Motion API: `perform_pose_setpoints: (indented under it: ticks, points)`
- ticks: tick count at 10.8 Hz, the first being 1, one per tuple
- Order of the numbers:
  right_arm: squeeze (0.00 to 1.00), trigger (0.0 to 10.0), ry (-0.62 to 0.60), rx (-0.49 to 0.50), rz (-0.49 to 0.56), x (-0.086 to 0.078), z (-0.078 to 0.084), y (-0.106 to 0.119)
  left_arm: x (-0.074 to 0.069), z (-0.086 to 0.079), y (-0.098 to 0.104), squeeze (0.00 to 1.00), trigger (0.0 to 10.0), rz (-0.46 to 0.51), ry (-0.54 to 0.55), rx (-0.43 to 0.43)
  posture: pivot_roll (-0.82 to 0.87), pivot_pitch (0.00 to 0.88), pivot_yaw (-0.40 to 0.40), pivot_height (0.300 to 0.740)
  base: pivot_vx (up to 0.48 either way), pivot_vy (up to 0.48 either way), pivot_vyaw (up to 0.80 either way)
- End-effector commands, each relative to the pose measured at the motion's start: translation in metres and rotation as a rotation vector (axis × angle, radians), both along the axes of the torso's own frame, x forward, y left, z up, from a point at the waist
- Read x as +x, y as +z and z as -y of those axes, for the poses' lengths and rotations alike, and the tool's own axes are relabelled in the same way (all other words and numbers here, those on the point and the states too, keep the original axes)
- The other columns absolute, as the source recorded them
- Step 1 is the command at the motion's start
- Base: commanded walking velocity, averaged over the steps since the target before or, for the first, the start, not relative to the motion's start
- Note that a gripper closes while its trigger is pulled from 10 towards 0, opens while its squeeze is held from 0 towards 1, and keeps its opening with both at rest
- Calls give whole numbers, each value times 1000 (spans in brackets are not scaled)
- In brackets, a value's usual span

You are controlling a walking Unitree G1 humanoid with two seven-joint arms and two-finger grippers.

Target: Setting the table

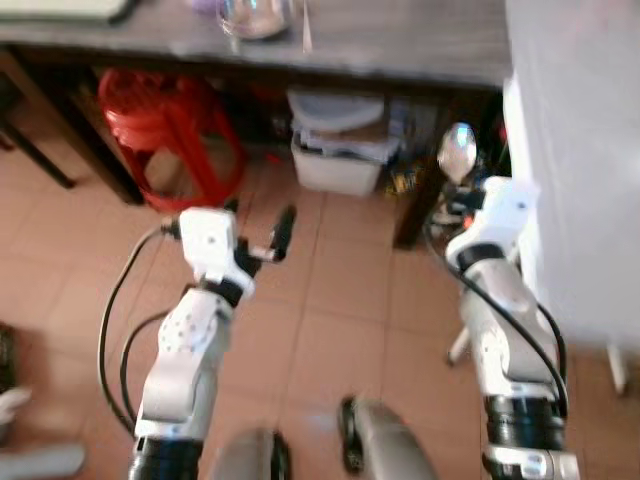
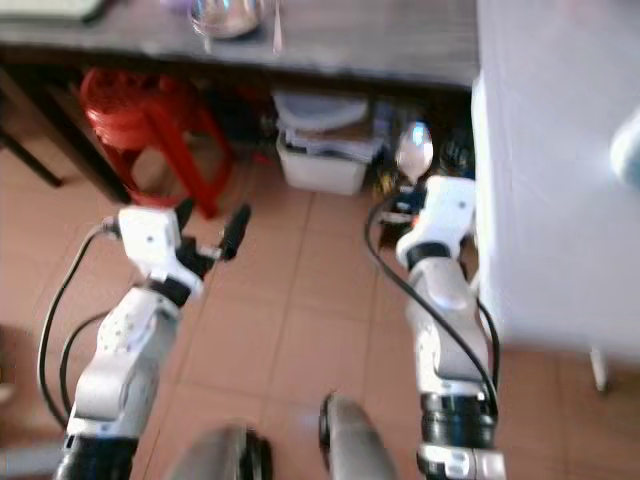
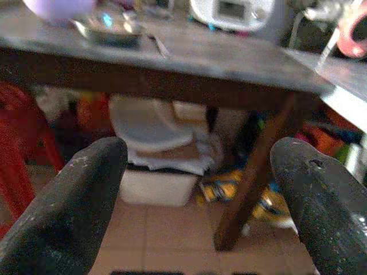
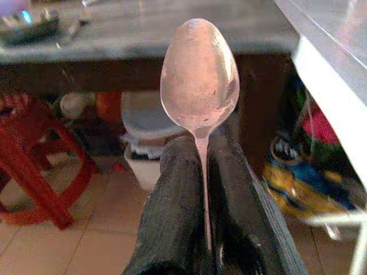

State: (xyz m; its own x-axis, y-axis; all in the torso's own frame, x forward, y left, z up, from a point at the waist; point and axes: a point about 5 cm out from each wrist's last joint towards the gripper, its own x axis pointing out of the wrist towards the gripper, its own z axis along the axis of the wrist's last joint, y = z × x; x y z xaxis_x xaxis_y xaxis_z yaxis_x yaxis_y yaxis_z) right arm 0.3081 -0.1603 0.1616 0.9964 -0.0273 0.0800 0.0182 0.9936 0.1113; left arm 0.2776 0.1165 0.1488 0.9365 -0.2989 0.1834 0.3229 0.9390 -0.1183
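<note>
Still short of table: right tool clamped on spoon handle, bowl upright, ready for laying; left tool empty, fingers apart

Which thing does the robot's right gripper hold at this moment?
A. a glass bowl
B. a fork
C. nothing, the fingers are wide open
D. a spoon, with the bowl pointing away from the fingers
D. In the right wrist view the right gripper has its two black fingers closed on the thin handle of a metal spoon, whose bowl stands out beyond the fingertips.
</note>
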Motion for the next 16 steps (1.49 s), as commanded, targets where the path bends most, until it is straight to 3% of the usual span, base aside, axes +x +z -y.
perform_pose_setpoints:
  ticks: [1, 2, 3, 12, 16]
  points:
    - [0, 0, 23, 9, 16, 1, -9, 3, -3, -8, -5, 0, 10000, -14, 28, 20, -51, 221, 32, 740, 480, 0, 0]
    - [0, 4275, -1, -25, 28, 2, -8, 5, -4, -7, -5, 0, 10000, -15, 24, 17, -50, 218, 33, 740, 480, 0, 0]
    - [0, 10000, 12, -7, 23, 3, -9, 4, -3, -7, -5, 0, 10000, -16, 25, 15, -49, 221, 34, 740, 480, 0, 0]
    - [0, 10000, 13, -30, 52, 2, -9, 6, -1, -4, -5, 0, 10000, -19, 18, 10, -57, 209, 40, 740, 443, 64, 0]
    - [0, 10000, -2, -42, 53, 4, -4, 7, -1, -12, -5, 0, 10000, -19, 51, 7, -56, 209, 33, 740, 68, 319, 0]
